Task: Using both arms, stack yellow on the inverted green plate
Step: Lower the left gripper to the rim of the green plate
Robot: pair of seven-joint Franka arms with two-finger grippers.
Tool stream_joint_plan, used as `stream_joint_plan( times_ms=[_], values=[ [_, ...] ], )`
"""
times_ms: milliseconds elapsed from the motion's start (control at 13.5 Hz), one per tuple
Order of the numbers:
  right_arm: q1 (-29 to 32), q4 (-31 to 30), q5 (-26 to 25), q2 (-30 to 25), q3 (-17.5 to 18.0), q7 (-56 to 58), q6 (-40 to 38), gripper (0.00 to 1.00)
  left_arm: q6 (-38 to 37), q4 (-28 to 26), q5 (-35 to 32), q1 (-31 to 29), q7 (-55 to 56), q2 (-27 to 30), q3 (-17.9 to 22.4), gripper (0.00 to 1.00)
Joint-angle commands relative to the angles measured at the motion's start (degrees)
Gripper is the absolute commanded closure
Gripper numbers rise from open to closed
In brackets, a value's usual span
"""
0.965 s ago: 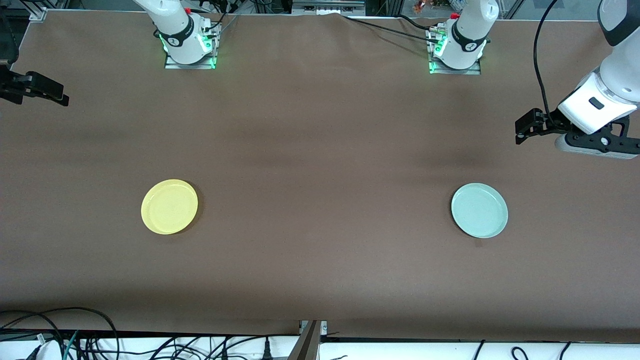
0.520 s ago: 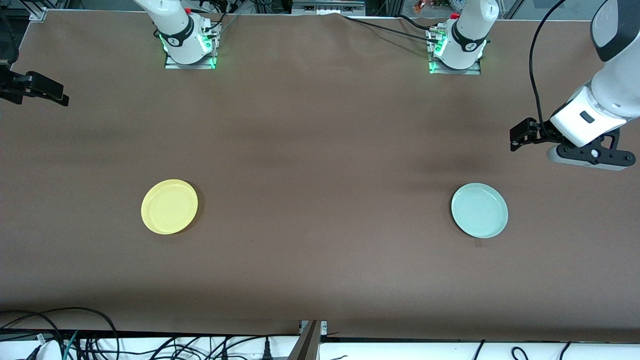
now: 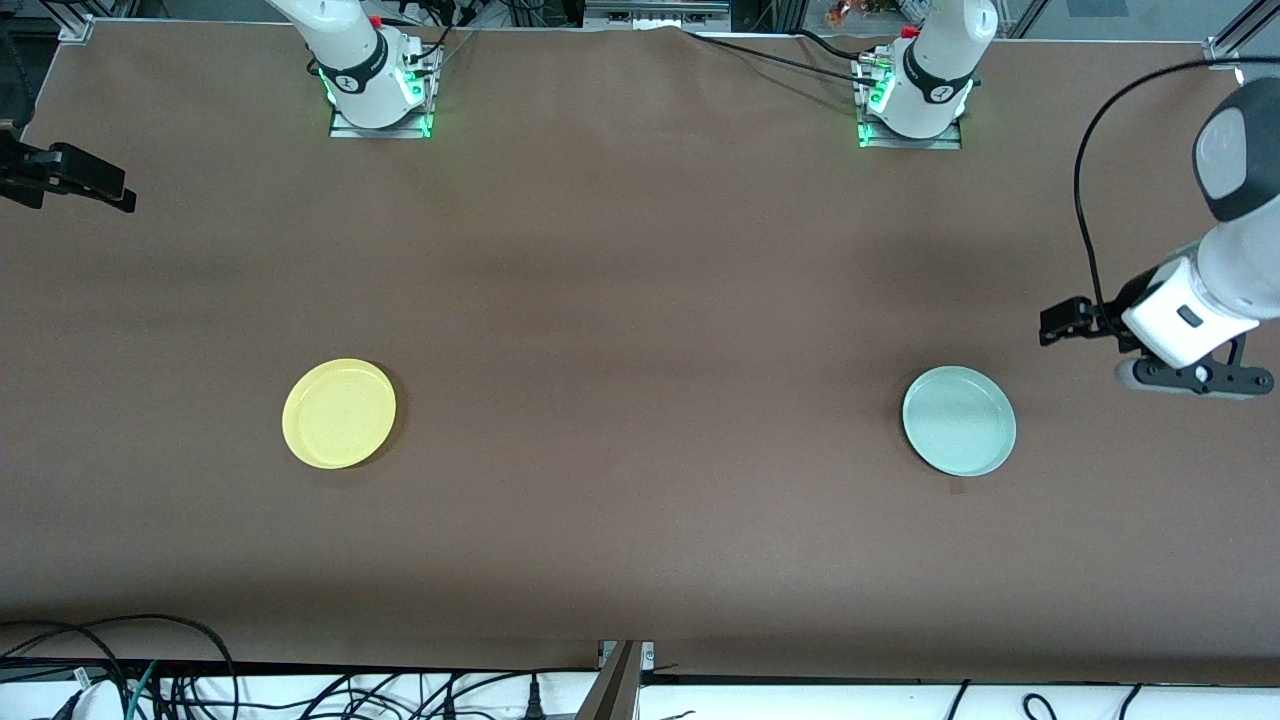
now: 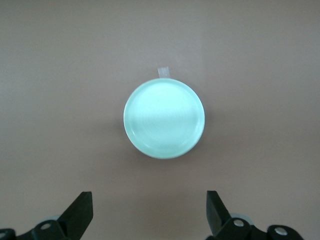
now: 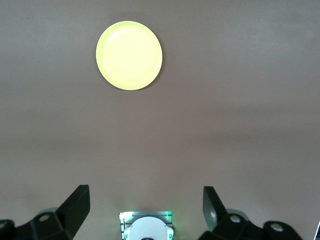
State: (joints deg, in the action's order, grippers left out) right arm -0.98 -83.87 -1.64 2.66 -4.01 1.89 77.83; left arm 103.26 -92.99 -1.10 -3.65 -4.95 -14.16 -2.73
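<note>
The yellow plate [image 3: 339, 413] lies flat on the brown table toward the right arm's end; it also shows in the right wrist view [image 5: 129, 55]. The green plate [image 3: 959, 420] lies flat toward the left arm's end, its hollow side apparently up; it also shows in the left wrist view [image 4: 164, 119]. My left gripper [image 3: 1192, 378] hangs over bare table beside the green plate, toward the table's end, open and empty [image 4: 149, 196]. My right gripper [image 3: 62, 178] waits at the table's other end, open and empty [image 5: 145, 190], well apart from the yellow plate.
A small tape mark [image 3: 958, 487] lies on the table just nearer the front camera than the green plate. The arm bases [image 3: 375, 85] [image 3: 915, 95] stand along the table edge farthest from the front camera. Cables hang below the nearest edge [image 3: 150, 680].
My left arm has swung its gripper nearer the front camera's side, still farther back than the green plate. The right arm and both plates have not moved.
</note>
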Motion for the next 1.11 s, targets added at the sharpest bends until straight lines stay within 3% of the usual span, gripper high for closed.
stream_joint_plan(
  times_ms=[0, 223, 594, 1040],
  values=[
    [0.10, 0.55, -0.47, 0.06, -0.04, 0.22, -0.13, 0.00, 6.56, 1.85, -1.79, -0.13, -3.38, -7.43, -0.17, 0.00],
    [0.10, 0.55, -0.47, 0.06, -0.04, 0.22, -0.22, 0.00, 17.56, 1.23, -4.34, 0.13, -7.00, -14.03, -0.26, 0.00],
    [0.10, 0.55, -0.38, 0.06, -0.04, 0.13, -0.22, 0.00, 20.74, 1.58, -3.12, -2.24, -20.51, -22.82, -0.78, 0.00],
    [0.19, 0.55, -0.38, 0.06, -0.04, 0.13, -0.22, 0.00, 22.86, 1.23, -3.03, -4.53, -25.72, -26.79, -0.96, 0.00]
  ],
)
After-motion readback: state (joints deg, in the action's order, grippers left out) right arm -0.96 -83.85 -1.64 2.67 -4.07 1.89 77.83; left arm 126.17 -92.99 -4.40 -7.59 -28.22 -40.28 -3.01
